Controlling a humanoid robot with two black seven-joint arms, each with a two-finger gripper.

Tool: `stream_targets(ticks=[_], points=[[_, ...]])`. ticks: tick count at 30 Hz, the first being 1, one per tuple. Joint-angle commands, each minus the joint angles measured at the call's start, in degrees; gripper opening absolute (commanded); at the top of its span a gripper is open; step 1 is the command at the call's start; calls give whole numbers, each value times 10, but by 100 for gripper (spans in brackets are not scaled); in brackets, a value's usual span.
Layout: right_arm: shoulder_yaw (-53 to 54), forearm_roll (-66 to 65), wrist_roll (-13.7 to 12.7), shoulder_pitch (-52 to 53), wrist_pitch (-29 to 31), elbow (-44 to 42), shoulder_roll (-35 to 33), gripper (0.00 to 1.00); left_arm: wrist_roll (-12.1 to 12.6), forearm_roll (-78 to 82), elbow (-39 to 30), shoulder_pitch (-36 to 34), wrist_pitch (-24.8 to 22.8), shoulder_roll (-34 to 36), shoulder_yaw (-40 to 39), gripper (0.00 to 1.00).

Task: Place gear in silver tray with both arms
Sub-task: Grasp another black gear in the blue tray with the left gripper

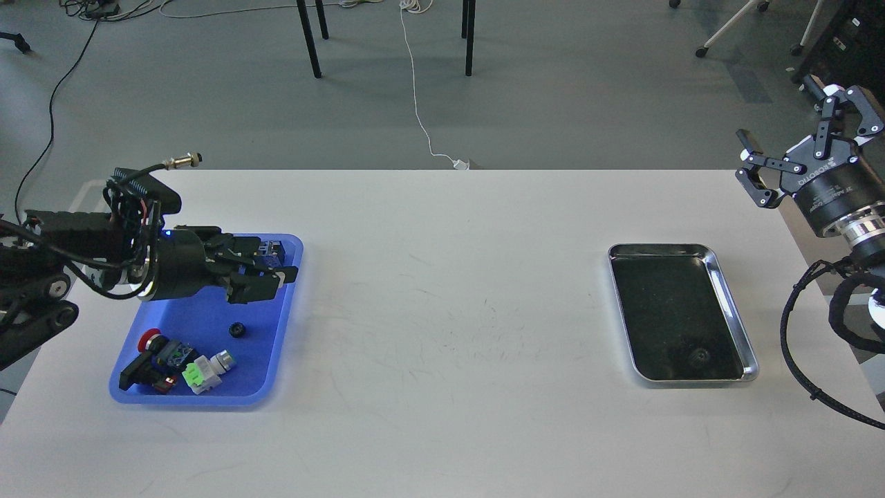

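Over the blue tray (pixel 273 373), left hand (pixel 266 277) reaches down at a slant.

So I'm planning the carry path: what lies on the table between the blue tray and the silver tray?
Nothing: in the head view the white table between the blue tray and the silver tray is bare, showing only faint scuff marks.

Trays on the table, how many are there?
2. The blue plastic tray sits on the left, under the left claw. The silver tray sits on the right. Nothing seems to hide another.
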Motion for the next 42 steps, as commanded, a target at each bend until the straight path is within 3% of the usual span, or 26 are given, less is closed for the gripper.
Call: stream_targets(ticks=[1,16,35,42], points=[[-1,0,4,-3,1,3,0,95,-10,48,7,-4,67,8,63,84],[-1,0,4,-3,0,30,0,95,-8,71,83,-4,72,-17,107,64],[0,0,4,-3,-3,41,0,95,-8,99,126,-1,93,-37,117,56],[0,-1,4,-3,-5,41,0,95,-8,102,136,-1,93,-41,120,48]])
